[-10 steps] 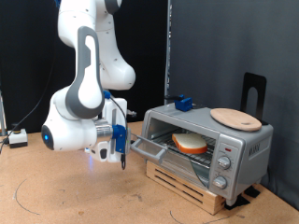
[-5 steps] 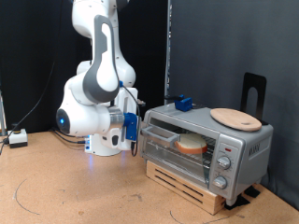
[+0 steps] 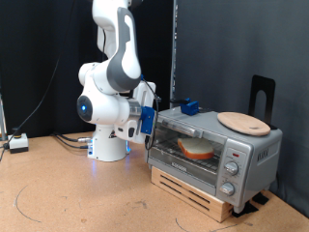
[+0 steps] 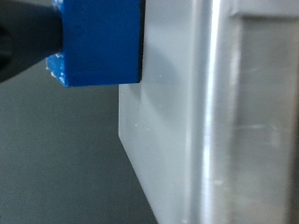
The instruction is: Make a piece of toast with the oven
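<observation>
The oven [image 3: 214, 151] sits on a wooden pallet [image 3: 198, 196], its glass door shut; the piece of toast [image 3: 198, 149] lies inside on the rack, seen dimly through the glass; the gripper [image 3: 150, 120] presses at the door's upper corner on the exterior view's left, its opening impossible to judge; the wrist view shows only one blue block against grey metal; a round wooden board [image 3: 243, 122] rests on top.

the oven [image 3: 237, 145] has a brushed silver-grey metal shell, satin rather than mirror-bright, with a glossy glass door. the gripper [image 3: 150, 120] has grey and black fingers. the round board [image 3: 243, 122] is pale smooth wood. the bench [image 3: 68, 198] looks like matt brown fibreboard.
</observation>
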